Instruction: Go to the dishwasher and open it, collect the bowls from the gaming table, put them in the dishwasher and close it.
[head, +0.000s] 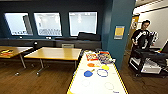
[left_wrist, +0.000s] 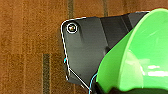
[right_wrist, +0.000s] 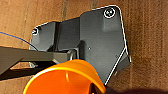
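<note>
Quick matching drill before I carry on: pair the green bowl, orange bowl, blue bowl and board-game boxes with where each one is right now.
Things:
1. green bowl
2. orange bowl
3. blue bowl
4. board-game boxes

Places:
A. far end of the gaming table
B. on the table's white top, beside a blue-rimmed bowl
C. close up in the left wrist view, over the wood floor
D. close up in the right wrist view, over the wood floor

Pairs: 1-C, 2-D, 3-B, 4-A

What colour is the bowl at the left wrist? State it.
Lime green bowl, best seen in the left wrist view.
</note>
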